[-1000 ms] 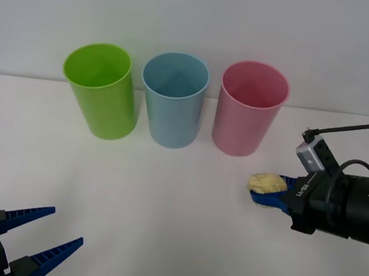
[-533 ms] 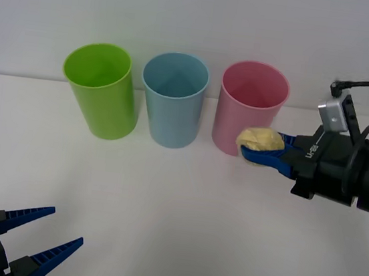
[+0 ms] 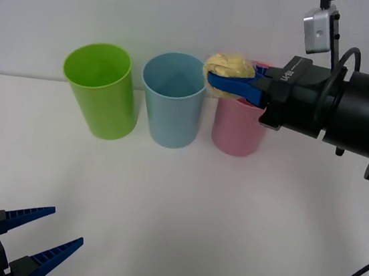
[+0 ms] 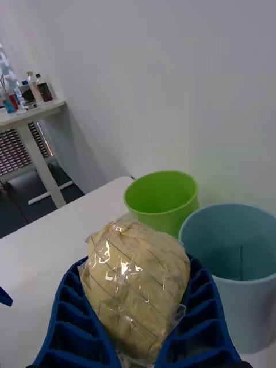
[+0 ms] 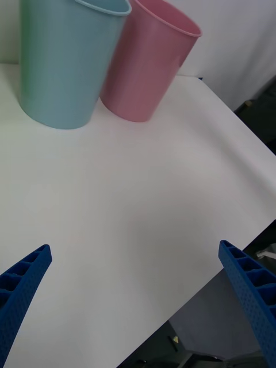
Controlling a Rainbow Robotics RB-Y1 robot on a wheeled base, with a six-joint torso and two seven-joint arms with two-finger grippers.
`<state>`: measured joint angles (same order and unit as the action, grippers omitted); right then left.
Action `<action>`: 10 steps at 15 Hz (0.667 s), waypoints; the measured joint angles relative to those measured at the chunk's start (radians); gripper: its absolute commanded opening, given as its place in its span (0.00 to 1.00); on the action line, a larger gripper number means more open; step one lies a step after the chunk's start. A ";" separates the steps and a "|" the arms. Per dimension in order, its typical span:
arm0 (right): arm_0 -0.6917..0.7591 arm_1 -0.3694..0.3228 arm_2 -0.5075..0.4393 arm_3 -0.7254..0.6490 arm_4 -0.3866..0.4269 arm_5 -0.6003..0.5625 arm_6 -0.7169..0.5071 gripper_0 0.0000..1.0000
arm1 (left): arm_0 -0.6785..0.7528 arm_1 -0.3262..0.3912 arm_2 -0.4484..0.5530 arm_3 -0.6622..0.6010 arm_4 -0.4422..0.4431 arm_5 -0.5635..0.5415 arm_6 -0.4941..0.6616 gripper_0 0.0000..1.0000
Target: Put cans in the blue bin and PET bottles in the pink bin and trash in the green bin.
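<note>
Trash, a pale yellow wrinkled wad in clear film, sits clamped between the blue ribbed fingers of the right gripper, held up in the air well above rim height over the gap between the blue bin and the pink bin. The gripper's black body reaches in from the right and covers most of the pink bin's mouth, so only its lower wall shows from the front. The three bins stand upright in a row on the white table, green bin on the left, blue in the middle, pink on the right, close together but not clearly touching.

From the right wrist the wad fills the jaws, its longer side running along the fingers toward the bins, with the open mouths of the green bin and blue bin just beyond it. A desk with small bottles stands far off by the wall.

The left gripper hovers at the near left corner of the table, fingers spread wide with nothing between them. Its wrist camera looks across bare table at the blue bin and pink bin standing side by side.
</note>
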<state>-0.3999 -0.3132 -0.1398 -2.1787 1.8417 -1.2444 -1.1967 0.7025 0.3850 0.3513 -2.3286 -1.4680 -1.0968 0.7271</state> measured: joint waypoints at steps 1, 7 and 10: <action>-0.046 0.001 0.030 0.038 0.021 0.026 -0.016 0.00 | 0.000 0.000 0.000 0.000 0.000 0.000 0.000 1.00; -0.328 0.007 0.225 0.367 0.088 0.260 -0.051 0.00 | 0.000 0.000 0.000 0.000 0.000 0.000 0.000 1.00; -0.454 0.018 0.300 0.537 0.089 0.360 -0.044 0.00 | 0.000 0.000 0.000 0.000 0.000 0.000 0.000 1.00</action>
<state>-0.8537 -0.2952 0.1599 -1.6421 1.9308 -0.8848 -1.2403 0.7025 0.3850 0.3513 -2.3286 -1.4680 -1.0968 0.7271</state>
